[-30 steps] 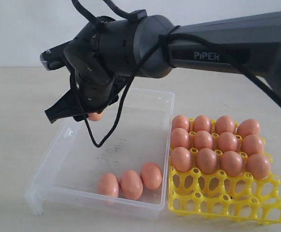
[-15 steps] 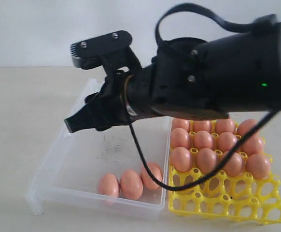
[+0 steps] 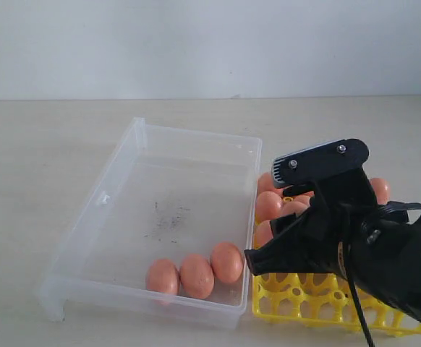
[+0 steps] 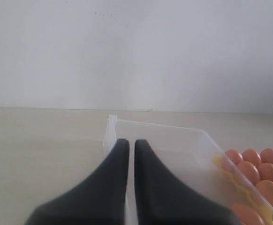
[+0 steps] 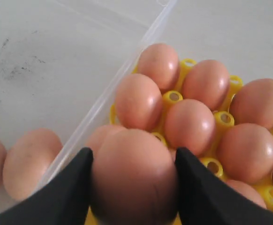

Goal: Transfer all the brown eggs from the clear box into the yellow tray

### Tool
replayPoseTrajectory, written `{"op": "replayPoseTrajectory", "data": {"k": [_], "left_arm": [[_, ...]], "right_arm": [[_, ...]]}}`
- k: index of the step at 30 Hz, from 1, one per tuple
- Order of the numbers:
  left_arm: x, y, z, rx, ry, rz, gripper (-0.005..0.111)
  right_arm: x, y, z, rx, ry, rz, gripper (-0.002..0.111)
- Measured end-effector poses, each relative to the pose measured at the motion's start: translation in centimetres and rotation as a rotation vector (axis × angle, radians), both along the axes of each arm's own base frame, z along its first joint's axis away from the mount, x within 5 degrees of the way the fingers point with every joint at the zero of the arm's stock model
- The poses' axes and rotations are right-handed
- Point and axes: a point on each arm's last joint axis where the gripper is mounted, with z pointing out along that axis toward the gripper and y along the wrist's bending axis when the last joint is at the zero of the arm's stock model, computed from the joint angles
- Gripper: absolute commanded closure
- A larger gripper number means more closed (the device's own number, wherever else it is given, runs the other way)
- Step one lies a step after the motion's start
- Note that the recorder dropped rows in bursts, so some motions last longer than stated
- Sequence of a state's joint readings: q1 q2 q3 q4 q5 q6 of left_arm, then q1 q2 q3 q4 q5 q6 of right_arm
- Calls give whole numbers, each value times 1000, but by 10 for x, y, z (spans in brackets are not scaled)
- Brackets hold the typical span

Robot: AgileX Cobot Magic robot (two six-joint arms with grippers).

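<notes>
My right gripper [image 5: 133,157] is shut on a brown egg [image 5: 132,180], held above the near left part of the yellow tray [image 3: 326,303], beside the box wall. In the exterior view that gripper [image 3: 254,260] and its arm hide part of the held egg and most of the tray's eggs [image 3: 270,206]. Several eggs [image 5: 190,125] fill the tray's far rows. Three brown eggs [image 3: 197,275] lie in a row at the near right of the clear box [image 3: 73,246]. My left gripper [image 4: 131,143] is shut on nothing, pointing at the box's corner [image 4: 112,123].
The box and tray sit side by side on a pale tabletop [image 3: 37,159], with a white wall behind. Dark specks [image 3: 168,217] mark the box floor. The tray's near row of cups [image 3: 304,298] shows open lattice.
The right arm has swung from the box's far left corner across to the tray, carrying the egg. The far end of the box now holds no egg.
</notes>
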State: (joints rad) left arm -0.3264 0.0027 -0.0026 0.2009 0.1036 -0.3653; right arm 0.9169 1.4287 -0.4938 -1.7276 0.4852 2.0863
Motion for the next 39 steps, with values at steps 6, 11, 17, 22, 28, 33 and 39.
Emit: {"op": "replayPoseTrajectory", "data": {"k": [6,11,17,22,28,33,39], "left_arm": [[0,0,0,0,0,0,103],[0,0,0,0,0,0,103],[0,0,0,0,0,0,103],[0,0,0,0,0,0,103],[0,0,0,0,0,0,103],[0,0,0,0,0,0,103],[0,0,0,0,0,0,103]], "right_arm": [[-12,31,44,228,63,268,108],[-10,8,112,178,-295,263,108],[-5,-41,153,-126,-516,-51,108],[-18,-73,151,-388,-199,-226,108],[-32,-36,111,-131,-22,153,108],[-38,-16,99,102,-113,315,108],[-39,-26,72,180,-144,228,108]]}}
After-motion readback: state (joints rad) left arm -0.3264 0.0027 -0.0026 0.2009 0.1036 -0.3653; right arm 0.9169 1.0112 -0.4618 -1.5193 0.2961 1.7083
